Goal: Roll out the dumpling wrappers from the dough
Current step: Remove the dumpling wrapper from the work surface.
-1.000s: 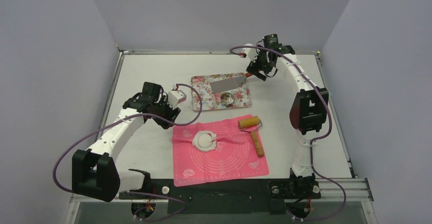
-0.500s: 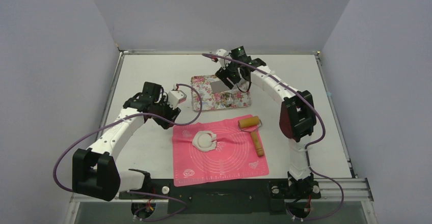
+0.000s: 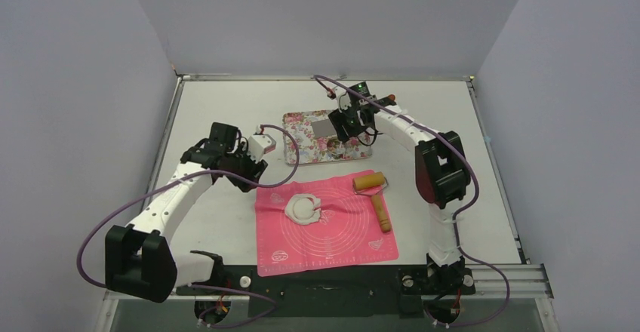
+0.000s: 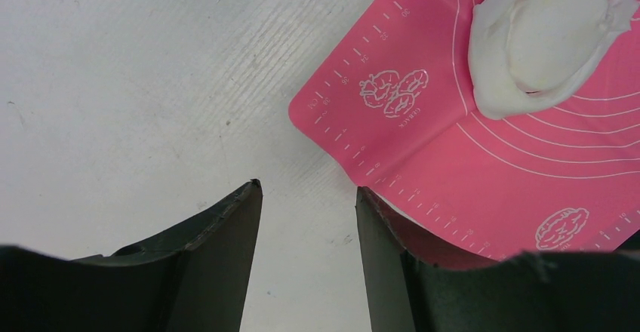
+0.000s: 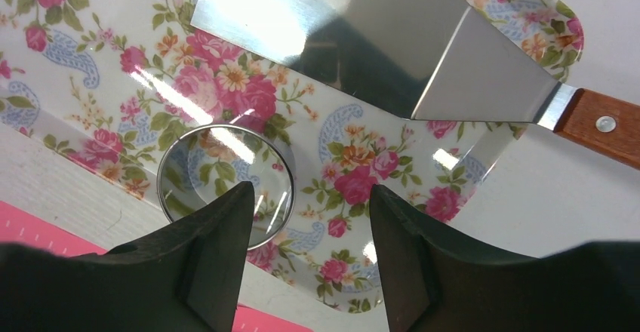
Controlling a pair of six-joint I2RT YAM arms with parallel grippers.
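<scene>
On the pink mat [image 3: 324, 230] lies the dough [image 3: 303, 208]. In the left wrist view it shows a round white dumpling wrapper [image 4: 557, 34] sitting inside a ragged ring of leftover dough [image 4: 489, 83]. My left gripper [image 4: 306, 192] hovers open over bare table just off the mat's far-left corner [image 4: 332, 113], with nothing between its fingers [image 4: 226, 234]. My right gripper [image 5: 311, 192] hangs open above the floral tray [image 5: 83, 53]. The metal ring cutter [image 5: 192, 170] lies partly under its left finger [image 5: 219, 249]. The right gripper holds nothing.
A steel spatula [image 5: 362, 38] with a wooden handle [image 5: 604, 124] lies across the tray [image 3: 302, 139], handle sticking off its right end. A wooden rolling pin [image 3: 375, 196] rests on the mat's right side. Grey walls close in the table.
My right arm swung left from beyond the tray's right end to above the tray, and its jaws narrowed somewhat. The left arm, dough and rolling pin stayed put.
</scene>
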